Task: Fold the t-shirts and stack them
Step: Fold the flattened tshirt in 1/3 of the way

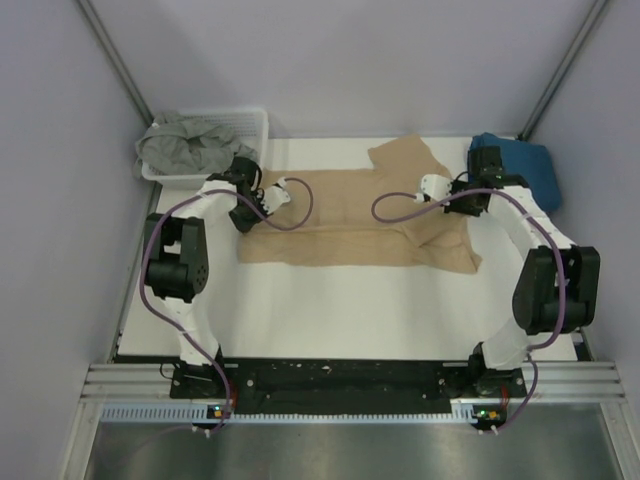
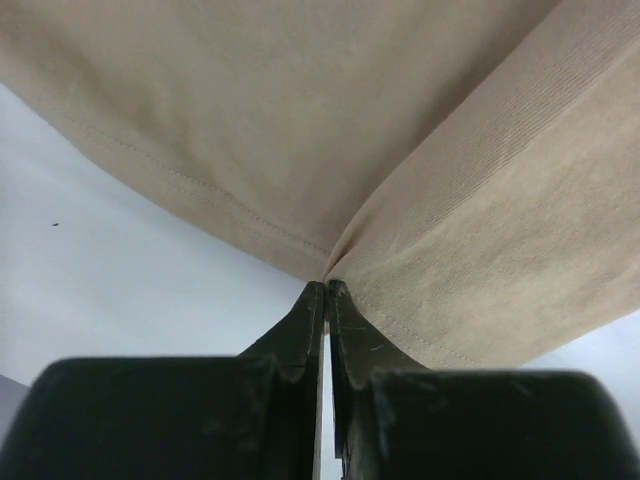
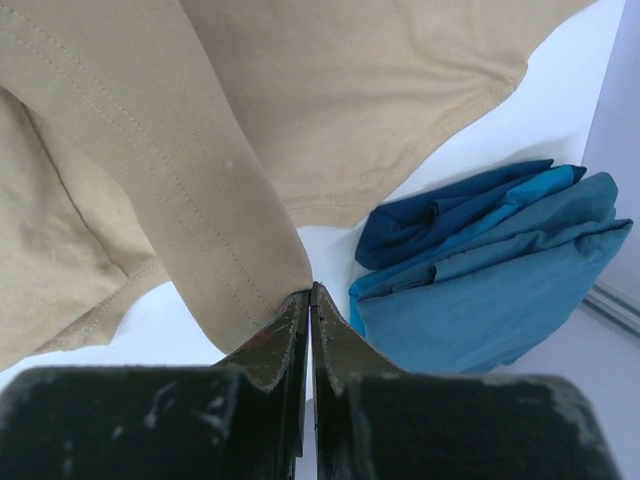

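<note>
A tan t-shirt lies spread across the middle of the white table, partly folded, with one sleeve pointing to the back. My left gripper is at the shirt's left end. In the left wrist view this gripper is shut on a pinch of the tan t-shirt at a hemmed edge. My right gripper is at the shirt's right part. Its tips are shut on a fold of the tan cloth. A folded teal-blue t-shirt lies at the back right. A grey-green t-shirt sits crumpled in the basket.
The white slatted basket stands at the back left corner. Grey walls and slanted frame posts close in the table on three sides. Both arm bases sit on the black rail at the near edge. Purple cables loop beside each arm.
</note>
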Controlling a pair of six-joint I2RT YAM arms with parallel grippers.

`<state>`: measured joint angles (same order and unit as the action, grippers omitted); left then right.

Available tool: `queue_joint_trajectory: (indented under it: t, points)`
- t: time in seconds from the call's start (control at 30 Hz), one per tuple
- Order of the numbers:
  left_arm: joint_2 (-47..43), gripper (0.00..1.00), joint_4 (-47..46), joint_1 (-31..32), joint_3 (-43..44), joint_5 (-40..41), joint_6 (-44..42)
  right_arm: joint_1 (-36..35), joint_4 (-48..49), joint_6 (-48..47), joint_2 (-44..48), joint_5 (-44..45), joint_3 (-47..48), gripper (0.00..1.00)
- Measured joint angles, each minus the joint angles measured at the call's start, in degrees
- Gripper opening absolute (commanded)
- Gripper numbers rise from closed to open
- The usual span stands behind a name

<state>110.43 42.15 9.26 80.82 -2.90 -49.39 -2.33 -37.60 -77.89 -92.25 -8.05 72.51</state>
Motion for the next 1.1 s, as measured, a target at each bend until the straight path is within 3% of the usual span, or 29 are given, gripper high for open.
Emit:
queue_joint_trajectory:
  t: [0.07,0.17,0.33,0.57,0.7,0.87,1.0,1.1]
  points:
    - [0.0,0.10,-0.8,0.0,0.0,0.8,0.2,0.0,0.3,0.1,-0.6,-0.3,0.0,0.00]
    - [0.0,0.25,-2.2,0.0,0.0,2.4,0.8,0.0,0.6,0.6,-1.9,-0.9,0.0,0.00]
    - [0.0,0.37,-6.4,-0.1,0.0,6.6,3.2,0.0,1.5,1.6,-4.6,-1.3,0.0,0.00]
    - [-1.8,0.40,-11.2,-0.9,-1.0,9.7,5.4,0.0,2.8,4.5,-8.0,-1.5,1.6,0.00]
    - [-8.1,0.44,-10.0,-1.1,-4.6,4.0,3.0,0.0,4.3,7.6,-11.2,-1.4,4.3,0.00]
    - [-18.1,0.49,-6.8,0.1,-12.6,-5.1,-2.3,0.0,6.3,13.4,-16.9,-0.4,9.3,0.22]
    - [-20.3,0.54,-4.0,0.9,-18.8,-9.1,-6.4,-0.1,9.0,20.4,-21.5,4.0,13.0,0.36]
    - [-20.2,0.58,-2.0,0.9,-21.6,-10.3,-8.5,-0.2,9.2,31.0,-23.2,9.8,16.9,0.37]
